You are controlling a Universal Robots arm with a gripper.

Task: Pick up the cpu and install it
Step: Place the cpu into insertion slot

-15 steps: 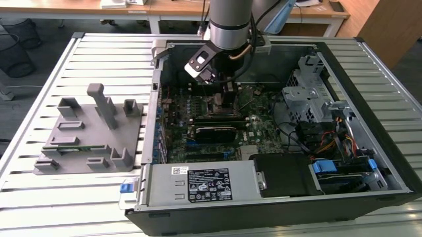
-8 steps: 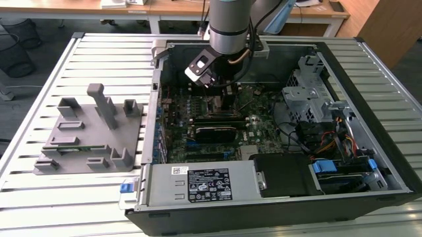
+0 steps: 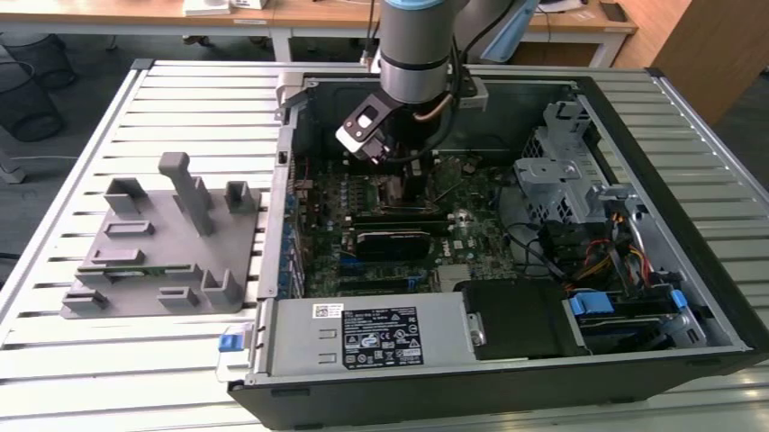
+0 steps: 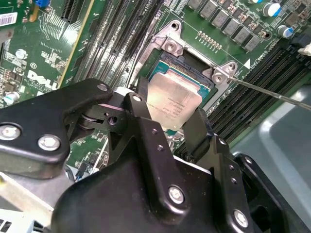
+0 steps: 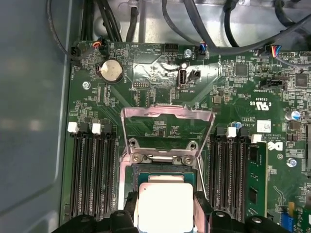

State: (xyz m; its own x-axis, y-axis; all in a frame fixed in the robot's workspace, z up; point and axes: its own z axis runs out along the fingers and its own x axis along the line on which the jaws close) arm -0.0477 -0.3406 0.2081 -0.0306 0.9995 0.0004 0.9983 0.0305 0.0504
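Progress: pickup done, seating not confirmed | claw [image 4: 170,109] is gripping the cpu [image 4: 176,97] by two opposite edges, fingers closed to its width | cpu is hanging at or just over the open socket [image 4: 192,65], inside the computer case [image 3: 505,396] | load plate [image 5: 167,115] is standing raised, unclamped | full seating: cannot tell

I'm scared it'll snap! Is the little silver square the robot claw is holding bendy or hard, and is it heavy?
Probably hard, not bendy: the cpu looks flat though the gripper pinches only two edges. Likely light, being thin and small beside the socket frame. Its smooth metal top may be slippery.
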